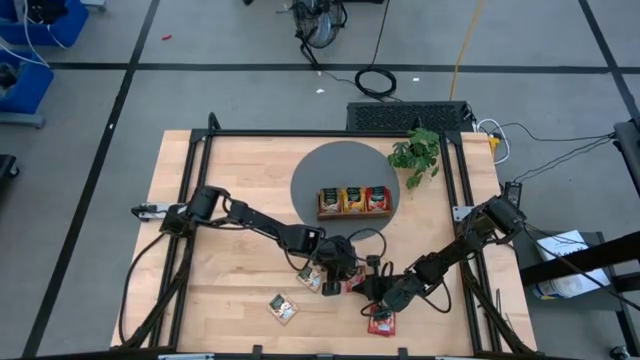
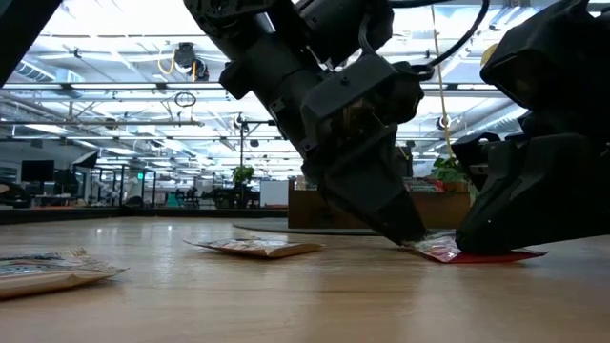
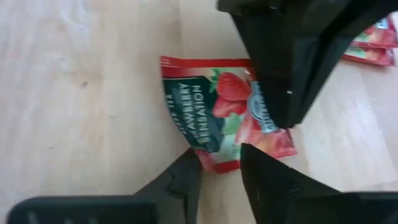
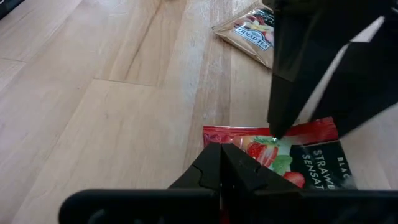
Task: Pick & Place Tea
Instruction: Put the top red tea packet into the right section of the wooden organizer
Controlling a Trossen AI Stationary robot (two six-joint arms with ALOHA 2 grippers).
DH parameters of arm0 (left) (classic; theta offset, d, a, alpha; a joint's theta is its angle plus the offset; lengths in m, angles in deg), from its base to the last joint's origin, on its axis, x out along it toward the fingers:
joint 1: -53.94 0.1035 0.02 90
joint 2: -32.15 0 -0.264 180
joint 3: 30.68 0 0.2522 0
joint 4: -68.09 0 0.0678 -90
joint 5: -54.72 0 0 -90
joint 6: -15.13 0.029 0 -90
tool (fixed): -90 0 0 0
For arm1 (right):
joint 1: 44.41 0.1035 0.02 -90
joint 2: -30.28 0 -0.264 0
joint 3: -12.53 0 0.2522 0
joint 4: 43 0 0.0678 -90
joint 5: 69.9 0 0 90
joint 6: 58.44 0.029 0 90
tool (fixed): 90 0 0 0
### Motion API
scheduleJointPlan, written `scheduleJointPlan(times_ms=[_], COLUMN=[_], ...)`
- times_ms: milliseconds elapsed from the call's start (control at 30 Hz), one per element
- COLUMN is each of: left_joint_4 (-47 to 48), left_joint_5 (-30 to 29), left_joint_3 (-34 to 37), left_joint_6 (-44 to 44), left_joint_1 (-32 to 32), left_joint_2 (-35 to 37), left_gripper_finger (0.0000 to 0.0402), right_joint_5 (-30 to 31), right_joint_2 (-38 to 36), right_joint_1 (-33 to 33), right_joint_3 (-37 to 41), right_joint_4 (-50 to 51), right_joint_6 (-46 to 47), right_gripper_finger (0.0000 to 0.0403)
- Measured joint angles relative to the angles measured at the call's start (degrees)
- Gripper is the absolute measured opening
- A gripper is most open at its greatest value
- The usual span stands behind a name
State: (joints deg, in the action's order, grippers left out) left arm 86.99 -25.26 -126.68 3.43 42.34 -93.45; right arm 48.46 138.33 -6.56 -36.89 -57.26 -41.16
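The red strawberry sachet [image 3: 227,118] lies flat on the table [image 1: 220,290] near its front edge, with both grippers on it. The left gripper [image 3: 219,165] stands slightly open over one edge, while the right gripper [image 4: 221,163] (fingers fully closed) presses another edge. If the left one closes too high, the thin packet may slip out, and the two arms could collide.

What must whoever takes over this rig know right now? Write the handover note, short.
Left gripper: open, fingertips straddling one edge of the red strawberry sachet, which lies flat on the table near the front.
Right gripper: shut, tip pressing down on the same sachet from the opposite side.
Done: the wooden tray holds sachets in all three compartments.
Left: lift and tray the strawberry sachet, then the loose sachets near the front edge: beige sachet, second beige sachet, two more red sachets.
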Motion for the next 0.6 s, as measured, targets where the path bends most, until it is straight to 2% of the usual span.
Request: scheduleJointPlan(times_ms=[167, 333, 433, 600], left_joint_4=[-0.1, -0.8, -1.0, -1.9], left_joint_5=[-1.3, -1.5, -1.3, 0.4], left_joint_3=[0.0, 0.0, 0.0, -0.2], left_joint_6=[0.0, -0.9, -1.1, -0.8], left_joint_1=[0.2, 0.2, 0.2, 0.3], left_joint_2=[0.0, 0.0, -0.4, -1.5], left_gripper_finger=[0.0146, 0.0140, 0.0109, 0.0017], right_joint_5=[0.0, 0.0, 0.1, 0.3], right_joint_2=[0.0, 0.0, 0.0, 0.0], right_joint_1=[0.0, 0.0, 0.0, 0.0], right_joint_3=[0.0, 0.0, 0.0, 0.0], right_joint_4=[0.0, 0.0, -0.2, -0.7], right_joint_6=[0.0, 0.0, -0.3, -1.6], right_gripper_finger=[0.0000, 0.0000, 0.0000, 0.0000])
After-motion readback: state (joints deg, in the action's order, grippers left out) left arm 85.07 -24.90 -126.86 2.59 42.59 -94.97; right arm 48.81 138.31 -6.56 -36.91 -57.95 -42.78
